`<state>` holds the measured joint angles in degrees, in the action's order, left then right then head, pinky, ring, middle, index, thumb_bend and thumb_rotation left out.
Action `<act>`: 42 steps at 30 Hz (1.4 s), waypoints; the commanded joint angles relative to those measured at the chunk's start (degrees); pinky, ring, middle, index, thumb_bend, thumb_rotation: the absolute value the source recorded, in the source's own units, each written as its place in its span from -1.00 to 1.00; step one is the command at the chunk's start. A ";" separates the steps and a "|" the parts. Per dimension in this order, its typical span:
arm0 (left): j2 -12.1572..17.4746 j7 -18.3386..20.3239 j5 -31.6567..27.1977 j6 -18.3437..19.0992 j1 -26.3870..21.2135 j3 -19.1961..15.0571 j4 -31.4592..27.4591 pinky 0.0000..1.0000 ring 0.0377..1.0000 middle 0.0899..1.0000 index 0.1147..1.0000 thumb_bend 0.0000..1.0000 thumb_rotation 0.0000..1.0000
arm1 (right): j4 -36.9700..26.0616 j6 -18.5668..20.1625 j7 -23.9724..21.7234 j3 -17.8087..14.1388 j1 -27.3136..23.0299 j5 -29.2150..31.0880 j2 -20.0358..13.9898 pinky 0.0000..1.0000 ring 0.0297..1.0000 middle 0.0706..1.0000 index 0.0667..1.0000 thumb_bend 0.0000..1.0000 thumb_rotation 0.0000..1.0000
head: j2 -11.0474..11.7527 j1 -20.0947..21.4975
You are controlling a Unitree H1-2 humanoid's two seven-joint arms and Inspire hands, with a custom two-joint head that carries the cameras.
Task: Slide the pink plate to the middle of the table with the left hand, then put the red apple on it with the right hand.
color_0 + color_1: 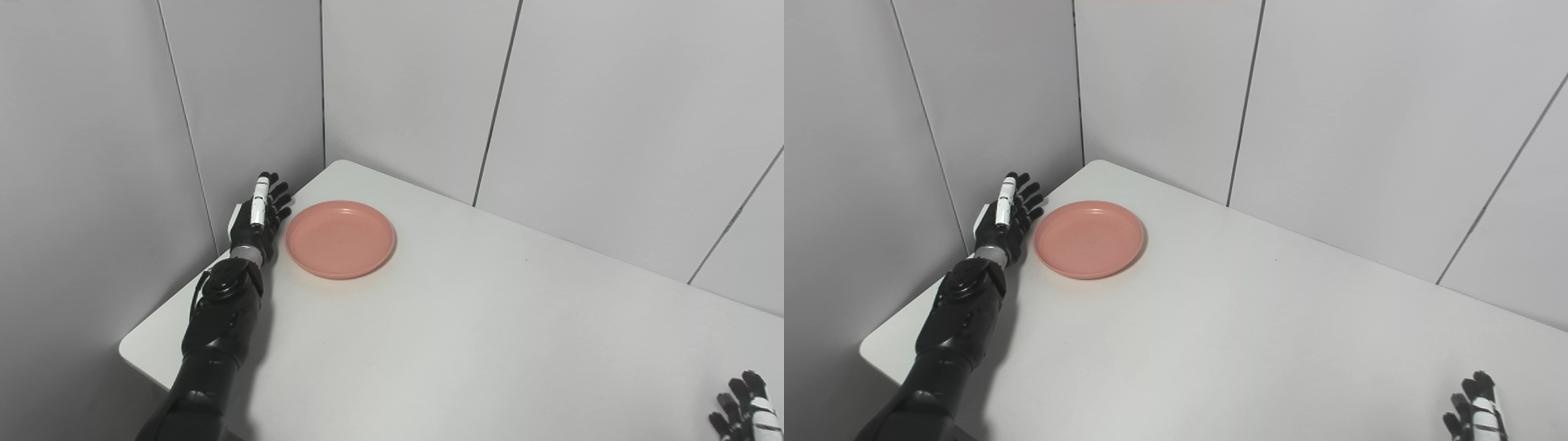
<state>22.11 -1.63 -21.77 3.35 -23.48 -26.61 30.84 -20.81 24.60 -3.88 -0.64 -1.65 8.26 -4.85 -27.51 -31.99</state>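
Left hand: the left hand (260, 217) stands edge-on at the table's left margin, fingers (278, 195) straight and slightly fanned, pointing toward the far corner; it holds nothing.
Left hand contact: palm side faces the pink plate (340, 238); the hand is just beside the plate's left rim, and actual touch cannot be confirmed.
Left arm: black forearm (220, 312) runs from the bottom-left edge up along the table's left side.
Pink plate: empty, flat on the white table (465, 331), in the far-left corner area, well away from the table's middle.
Right hand: the right hand (1476, 410) shows only partly at the bottom-right edge, fingertips up and a little apart; the rest is cut off by the frame, so whether it is spread or closed cannot be told.
Red apple: none appears in either view.
Table: white, rounded corners, plain surface.
Surroundings: grey wall panels (416, 92) with dark seams enclose the table on the left and far sides.
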 commanded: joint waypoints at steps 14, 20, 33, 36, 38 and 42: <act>1.29 2.25 0.49 -2.17 -3.57 2.08 2.30 0.76 0.77 0.74 0.71 -0.29 1.00 | -2.79 0.24 0.00 -0.10 -0.90 0.02 0.03 1.00 1.00 1.00 1.00 -1.00 1.00 | -0.37 0.23; 0.92 3.26 0.08 -2.09 -3.79 2.15 3.15 0.76 0.76 0.76 0.72 -0.30 1.00 | -2.85 0.41 0.00 -0.28 -0.89 0.24 0.06 1.00 1.00 1.00 1.00 -1.00 1.00 | -0.52 0.32; 0.50 5.56 0.00 -3.51 -4.04 3.31 5.15 0.79 0.77 0.77 0.76 -0.29 1.00 | -3.74 1.42 0.01 -0.24 -0.95 0.35 0.29 1.00 1.00 1.00 1.00 -1.00 1.00 | -0.93 0.68; -0.27 5.00 -0.37 -2.60 -3.95 3.34 4.12 0.79 0.76 0.76 0.74 -0.27 1.00 | -4.03 1.78 0.24 -0.08 -1.01 0.06 0.42 1.00 1.00 1.00 1.00 -1.00 1.00 | -1.03 0.90; -0.66 4.86 -0.42 -2.23 -3.98 3.48 3.71 0.79 0.75 0.75 0.71 -0.28 1.00 | -4.09 1.80 0.23 -0.09 -1.02 0.15 0.49 1.00 1.00 1.00 1.00 -1.00 1.00 | -1.07 0.94; -1.59 4.38 -0.08 -0.70 -3.79 4.07 1.86 0.78 0.76 0.75 0.71 -0.30 1.00 | -4.20 1.71 0.10 -0.12 -1.00 0.40 0.51 1.00 1.00 1.00 1.00 -1.00 1.00 | -1.25 1.07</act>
<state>20.85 2.84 -21.55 1.31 -25.68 -23.06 34.12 -22.93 26.77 -3.73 -0.65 -1.44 8.24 -4.46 -28.74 -31.03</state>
